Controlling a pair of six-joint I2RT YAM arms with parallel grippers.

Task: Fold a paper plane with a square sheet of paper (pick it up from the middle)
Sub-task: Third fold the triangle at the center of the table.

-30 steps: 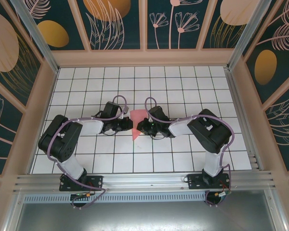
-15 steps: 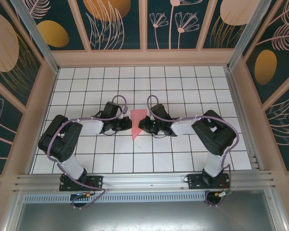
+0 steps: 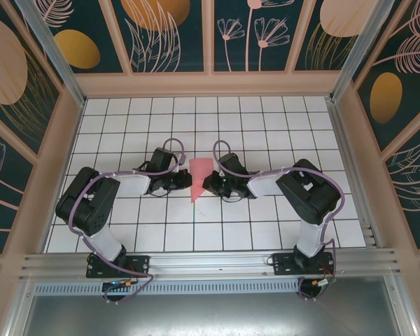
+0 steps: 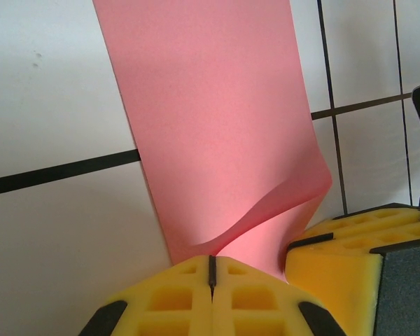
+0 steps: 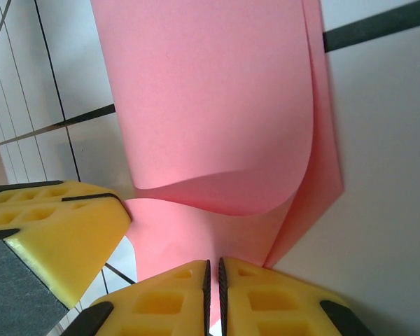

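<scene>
**The left gripper nips the folded sheet from one side**
The left gripper (image 4: 211,264) has its jaws pressed together on one curled edge of the square sheet of paper (image 3: 199,176), and the right gripper (image 5: 211,271) is slightly open at the opposite edge. The pink strip lies between them, equally near both, with its long axis crosswise to both jaws.

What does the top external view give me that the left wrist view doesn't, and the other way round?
Top external: both arms reaching in from either side, left gripper and right gripper meeting at the pink paper, a folded shape tapering toward the bases. Left wrist: the left fingers shut on the paper's edge, which rises in a curl beside them. Shared: the pink paper and the white tiled table under it.
</scene>
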